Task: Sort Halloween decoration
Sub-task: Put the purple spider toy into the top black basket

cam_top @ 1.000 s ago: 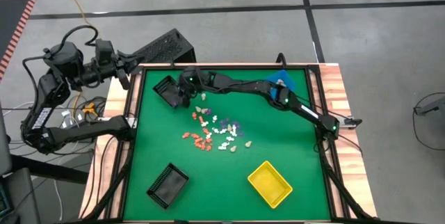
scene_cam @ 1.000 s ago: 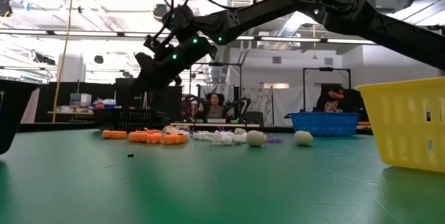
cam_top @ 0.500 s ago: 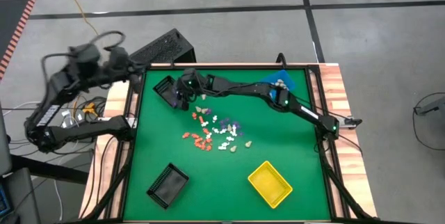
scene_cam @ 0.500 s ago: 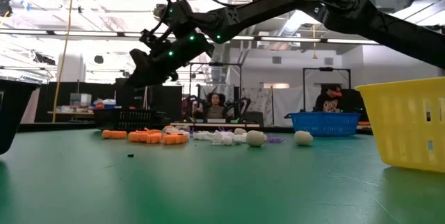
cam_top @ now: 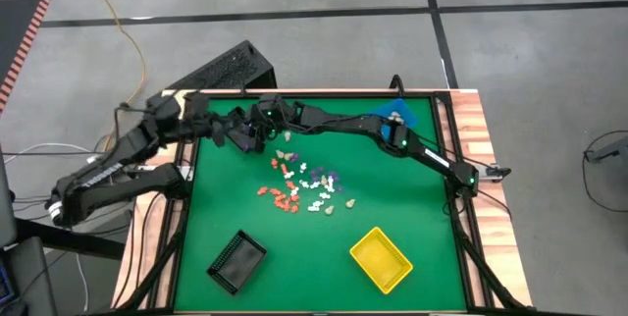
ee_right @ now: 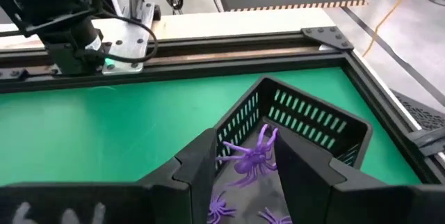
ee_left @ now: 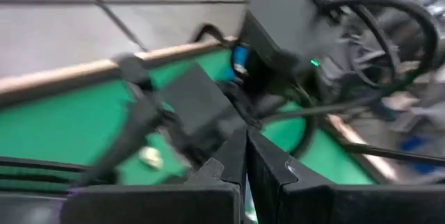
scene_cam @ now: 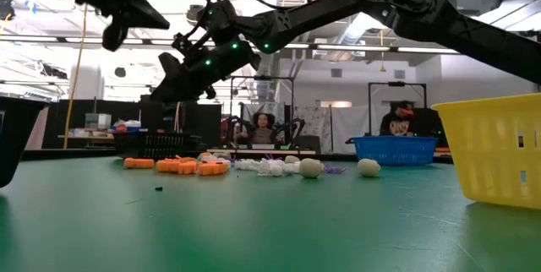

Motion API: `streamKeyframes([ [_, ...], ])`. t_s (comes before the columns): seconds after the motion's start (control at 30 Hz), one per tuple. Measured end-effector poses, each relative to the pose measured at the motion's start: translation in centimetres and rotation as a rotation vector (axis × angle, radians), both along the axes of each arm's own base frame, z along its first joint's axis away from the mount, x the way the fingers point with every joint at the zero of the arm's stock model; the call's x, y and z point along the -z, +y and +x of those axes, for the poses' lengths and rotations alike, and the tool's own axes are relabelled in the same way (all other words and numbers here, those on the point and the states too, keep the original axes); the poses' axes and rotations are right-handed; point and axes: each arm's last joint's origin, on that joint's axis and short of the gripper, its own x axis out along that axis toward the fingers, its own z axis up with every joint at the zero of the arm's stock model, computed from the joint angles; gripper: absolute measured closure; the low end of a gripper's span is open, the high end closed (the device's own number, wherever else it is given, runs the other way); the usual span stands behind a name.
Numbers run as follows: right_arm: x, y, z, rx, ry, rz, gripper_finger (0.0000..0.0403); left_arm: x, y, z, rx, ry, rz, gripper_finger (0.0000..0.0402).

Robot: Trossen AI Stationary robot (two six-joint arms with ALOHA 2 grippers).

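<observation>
A green table top (cam_top: 412,208) fills the middle of the room, framed in wood, with grey floor around it. The right gripper (ee_right: 240,156) hangs over the far black bin (ee_right: 306,123), its two fingers (ee_right: 198,165) part-way apart with a purple spider (ee_right: 249,156) pinched between them. More purple spiders (ee_right: 221,207) lie on the bin floor right beneath it. Seen from overhead, that right gripper (cam_top: 257,131) sits at the far left corner of the table. The left gripper (cam_top: 235,139) is just beside it, closed with nothing in it; its dark fingers (ee_left: 240,165) press together in its own wrist view.

The pile of Halloween decoration (cam_top: 302,184), in orange, white, purple and beige, lies on the cloth toward the table's middle, a little way from both grippers. A blue bin (cam_top: 400,112) stands along the far edge behind the right arm. A yellow bin (cam_top: 381,257) and a second black bin (cam_top: 235,259) sit at the near side, well apart from the grippers.
</observation>
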Motion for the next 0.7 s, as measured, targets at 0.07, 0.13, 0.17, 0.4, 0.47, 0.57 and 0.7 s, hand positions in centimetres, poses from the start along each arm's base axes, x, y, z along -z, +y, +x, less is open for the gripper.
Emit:
streamKeyframes([
  [0.07, 0.0, 0.0, 0.0, -0.001, 0.000, 0.001, 0.0232, 1.3, 0.1, 0.2, 0.014, -0.006, -0.054, 0.0401],
  [0.13, 0.0, 0.0, 0.0, -0.001, 0.000, 0.001, 0.0228, 2.3, 0.3, 0.1, -0.003, 0.017, -0.091, 0.0401],
  [0.17, 0.0, 0.0, 0.0, -0.001, 0.002, 0.001, 0.0225, 2.4, 0.3, 0.0, -0.020, 0.018, -0.094, 0.0401],
  [0.4, 0.1, 0.0, 0.0, -0.001, 0.008, 0.003, 0.0157, 1.9, 0.2, -1.2, -0.062, 0.026, -0.086, 0.0401],
  [0.47, 0.1, 0.0, 0.0, -0.001, 0.008, 0.003, 0.0135, 2.3, 0.1, -1.6, -0.070, 0.068, -0.107, 0.0401],
  [0.57, 0.0, 0.0, 0.0, -0.003, 0.004, -0.002, 0.0112, 2.6, 0.0, -1.8, -0.073, 0.098, -0.108, 0.0401],
  [0.7, 0.0, 0.0, 0.0, -0.004, -0.003, -0.008, 0.0098, 3.3, 0.1, -1.5, -0.026, 0.125, -0.107, 0.0402],
])
